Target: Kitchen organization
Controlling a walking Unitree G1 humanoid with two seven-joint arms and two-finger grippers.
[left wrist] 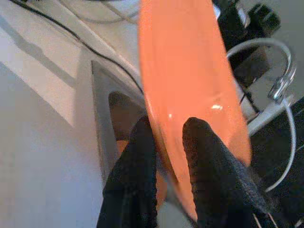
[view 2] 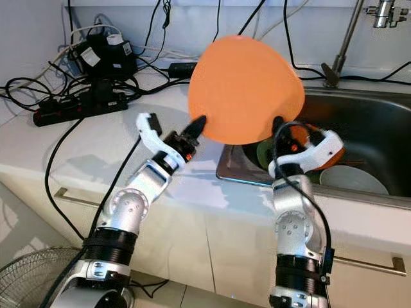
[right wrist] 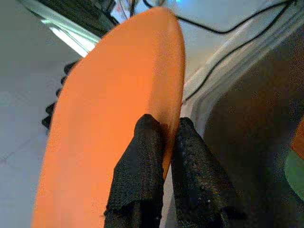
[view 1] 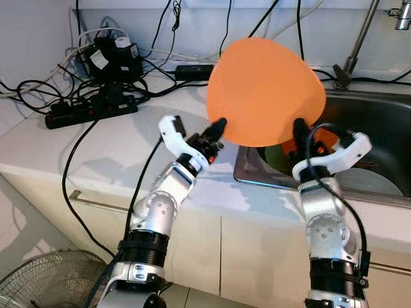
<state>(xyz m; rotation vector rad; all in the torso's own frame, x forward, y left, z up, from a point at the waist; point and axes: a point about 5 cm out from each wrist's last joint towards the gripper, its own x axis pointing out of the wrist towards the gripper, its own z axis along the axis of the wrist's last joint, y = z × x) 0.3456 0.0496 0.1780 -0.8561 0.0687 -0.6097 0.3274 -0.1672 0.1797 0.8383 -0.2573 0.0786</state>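
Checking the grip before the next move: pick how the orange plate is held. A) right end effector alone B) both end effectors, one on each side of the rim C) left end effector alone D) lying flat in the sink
A: the right end effector alone pinches the rim of the orange plate, held upright above the sink edge.

There was one orange plate [view 1: 263,90], two grippers, one sink [view 1: 379,115], one power strip [view 1: 90,110] and one fan [view 1: 51,279].

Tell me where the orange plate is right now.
The orange plate is held up on edge over the counter, at the left rim of the sink, pinched by the right pincer at its lower edge.
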